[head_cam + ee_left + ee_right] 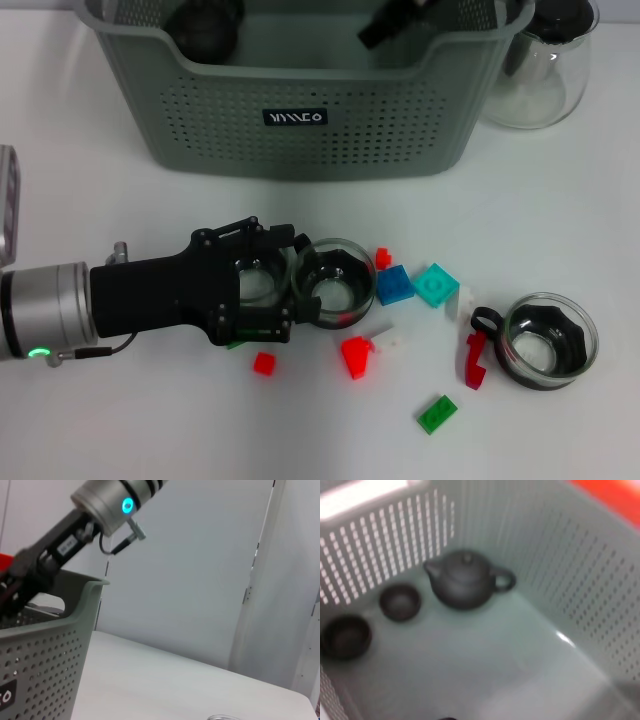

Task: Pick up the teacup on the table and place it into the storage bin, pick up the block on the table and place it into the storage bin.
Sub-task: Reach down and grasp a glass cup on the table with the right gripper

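Reaching in low from the robot's left, the left gripper was held on its side above the table, jaws spread above a glass teacup and not yet closed on it. A second glass teacup stood below the fingertips, with a blue block and a teal block just beyond.

Judgement: close slowly on the cup below the jaws only, keep the wrist level, then lift straight up so the neighbouring cup is not dragged or tipped.

The storage bin stood well behind, already holding a dark teapot. The carry needs height to clear its cut-down front rim.

The right gripper hung over the bin. Its grasp could not be told.
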Controlling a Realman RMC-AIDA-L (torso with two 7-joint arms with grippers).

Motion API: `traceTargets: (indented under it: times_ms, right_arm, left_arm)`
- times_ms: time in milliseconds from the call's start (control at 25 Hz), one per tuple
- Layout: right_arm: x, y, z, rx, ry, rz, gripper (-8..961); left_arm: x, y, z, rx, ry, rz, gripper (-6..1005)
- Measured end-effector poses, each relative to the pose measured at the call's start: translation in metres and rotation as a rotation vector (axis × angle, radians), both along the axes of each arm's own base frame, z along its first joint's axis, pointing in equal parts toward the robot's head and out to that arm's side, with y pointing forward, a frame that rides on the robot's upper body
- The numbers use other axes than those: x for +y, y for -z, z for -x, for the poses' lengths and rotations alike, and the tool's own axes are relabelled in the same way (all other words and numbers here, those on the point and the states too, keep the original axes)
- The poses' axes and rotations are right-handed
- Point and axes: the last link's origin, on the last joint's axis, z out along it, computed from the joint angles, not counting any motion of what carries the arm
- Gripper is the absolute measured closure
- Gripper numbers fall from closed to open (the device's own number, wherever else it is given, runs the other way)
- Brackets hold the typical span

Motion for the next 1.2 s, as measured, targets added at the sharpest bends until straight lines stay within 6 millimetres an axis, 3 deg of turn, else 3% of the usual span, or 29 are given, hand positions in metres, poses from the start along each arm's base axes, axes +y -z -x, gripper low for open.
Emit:
traceTargets:
  times_ms: [200,400,600,960,1200]
  right_arm:
    - [-0.001,-0.019,0.016,0.082,-0.021,-0.026,339]
    - [-0.005,-0.037,0.026,0.167,-0.044,-0.040,132]
    - [-0.013,-0.051,0.032,0.237,-0.065,-0.025,24]
    - [-0.053,-0.086,0.040,0.504,-0.147,0.125,29]
    - [-0.073,-0.112,0.019,0.587,-0.218,0.205,26]
  left_arm:
    - [0.000,-0.001,0.001,0.000,-0.004,0.001,64]
    - [0.000,-0.001,0.001,0.002,-0.004,0.000,65]
    - [0.000,-0.001,0.002,0.003,-0.003,-0.001,65]
    - [0.000,-0.003,0.003,0.008,-0.004,-0.004,65]
    - [-0.001,-0.003,0.004,0.012,-0.001,0.000,64]
